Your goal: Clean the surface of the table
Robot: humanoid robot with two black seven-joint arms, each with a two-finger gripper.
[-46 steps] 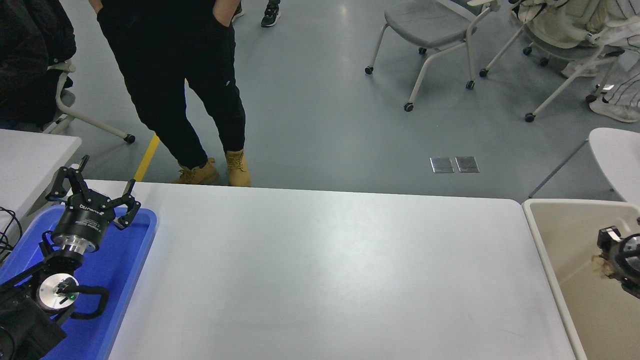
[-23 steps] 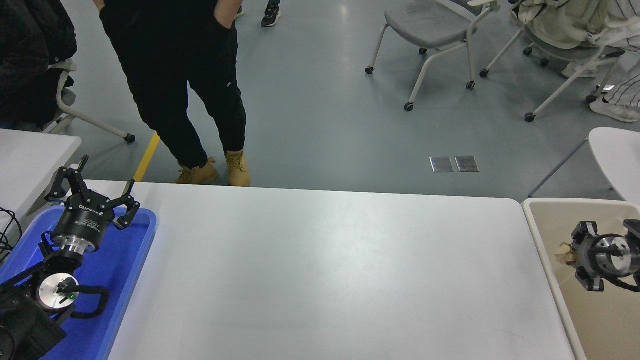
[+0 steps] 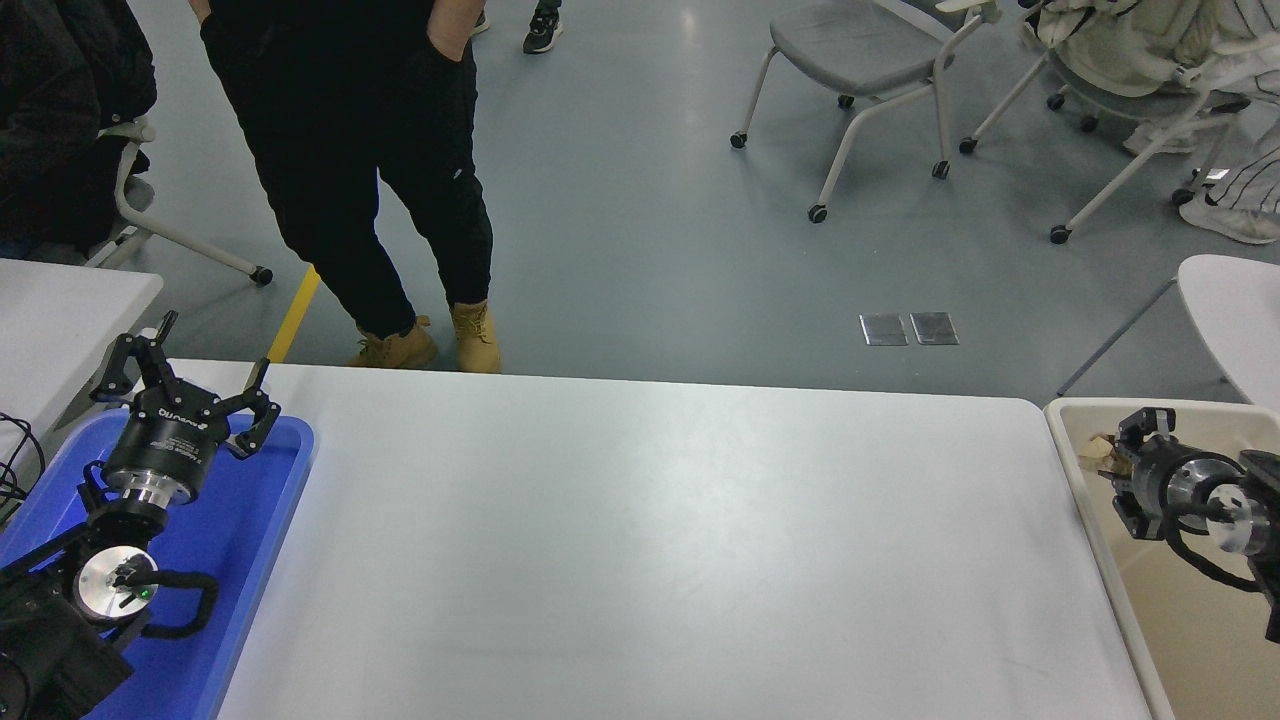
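Note:
The table surface (image 3: 650, 540) is a wide matte white top with nothing lying on it. My right gripper (image 3: 1112, 455) comes in from the right edge and hangs over the beige bin (image 3: 1062, 425) beside the table's right end. It is shut on a small crumpled tan scrap (image 3: 1098, 447), which pokes out at its tip over the bin's far left corner. My left gripper (image 3: 205, 352) is parked open over the blue tray (image 3: 255, 520) at the lower left.
A person in black trousers and tan boots (image 3: 350, 170) stands at the table's far left edge. A smaller white table (image 3: 60, 310) stands at the left, another (image 3: 1235, 310) at the right. Wheeled chairs (image 3: 860, 60) stand on the floor beyond.
My right gripper has moved left and toward the far end of the bin, carrying the tan scrap with it. The left arm has not moved.

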